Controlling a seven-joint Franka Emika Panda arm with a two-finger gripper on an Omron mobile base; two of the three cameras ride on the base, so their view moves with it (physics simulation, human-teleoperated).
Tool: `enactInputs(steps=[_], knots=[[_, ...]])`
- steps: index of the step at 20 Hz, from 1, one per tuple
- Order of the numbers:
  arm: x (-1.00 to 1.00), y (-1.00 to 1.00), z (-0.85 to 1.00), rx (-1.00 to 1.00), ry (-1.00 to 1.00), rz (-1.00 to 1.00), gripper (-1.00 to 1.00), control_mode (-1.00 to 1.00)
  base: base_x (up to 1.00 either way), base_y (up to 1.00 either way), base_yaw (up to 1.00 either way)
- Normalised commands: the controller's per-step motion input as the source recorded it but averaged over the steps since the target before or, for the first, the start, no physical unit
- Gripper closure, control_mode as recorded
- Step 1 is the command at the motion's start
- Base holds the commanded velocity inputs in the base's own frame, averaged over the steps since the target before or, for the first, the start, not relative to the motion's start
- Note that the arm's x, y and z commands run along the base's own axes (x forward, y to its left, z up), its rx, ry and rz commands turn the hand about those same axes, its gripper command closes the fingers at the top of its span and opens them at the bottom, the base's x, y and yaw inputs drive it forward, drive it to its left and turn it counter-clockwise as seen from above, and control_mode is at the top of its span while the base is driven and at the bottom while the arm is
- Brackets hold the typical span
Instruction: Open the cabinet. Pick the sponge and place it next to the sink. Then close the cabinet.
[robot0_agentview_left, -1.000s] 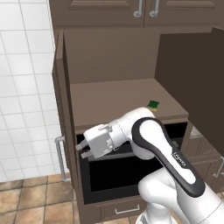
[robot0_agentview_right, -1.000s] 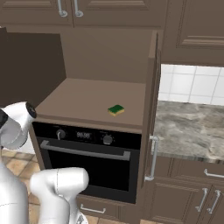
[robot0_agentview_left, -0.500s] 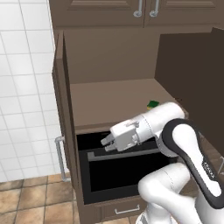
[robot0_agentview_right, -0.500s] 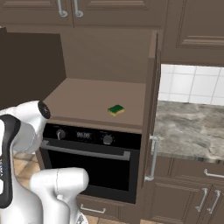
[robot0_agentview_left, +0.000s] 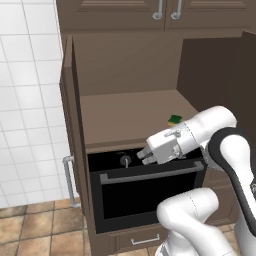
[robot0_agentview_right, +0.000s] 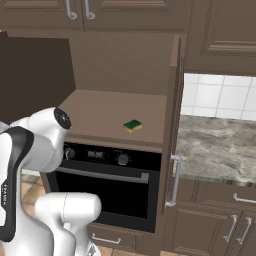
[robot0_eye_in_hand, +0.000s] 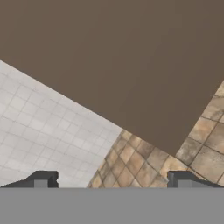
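Standing open at the left, the cabinet (robot0_agentview_left: 73, 125) door is showing its edge and a silver handle (robot0_agentview_left: 68, 181) low on its outer side, partly hidden behind the door. The gripper (robot0_agentview_left: 143, 155) is hovering in front of the black oven (robot0_agentview_left: 145, 192), jaws spread wide and holding nothing, its fingertips easy to make out against the dark panel. The sponge (robot0_agentview_left: 174, 119) is lying on the shelf (robot0_agentview_left: 125, 112) toward its right front, partly covered by the arm in the left base view and showing whole in the right one (robot0_agentview_right: 132, 125). The right door (robot0_agentview_right: 172, 120) is hanging open beside the stone counter (robot0_agentview_right: 215, 150), which is cut off at the frame edge.
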Motion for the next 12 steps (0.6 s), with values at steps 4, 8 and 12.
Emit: enactInputs(steps=[4, 8, 12], knots=[[0.04, -0.47, 0.00, -0.16, -0.03, -0.09, -1.00, -1.00, 0.00, 0.00, 0.00], [0.11, -0.47, 0.00, -0.19, -0.03, -0.09, -1.00, -1.00, 0.00, 0.00, 0.00], [0.17, -0.47, 0.00, -0.20, -0.01, -0.10, -1.00, -1.00, 0.00, 0.00, 0.00]])
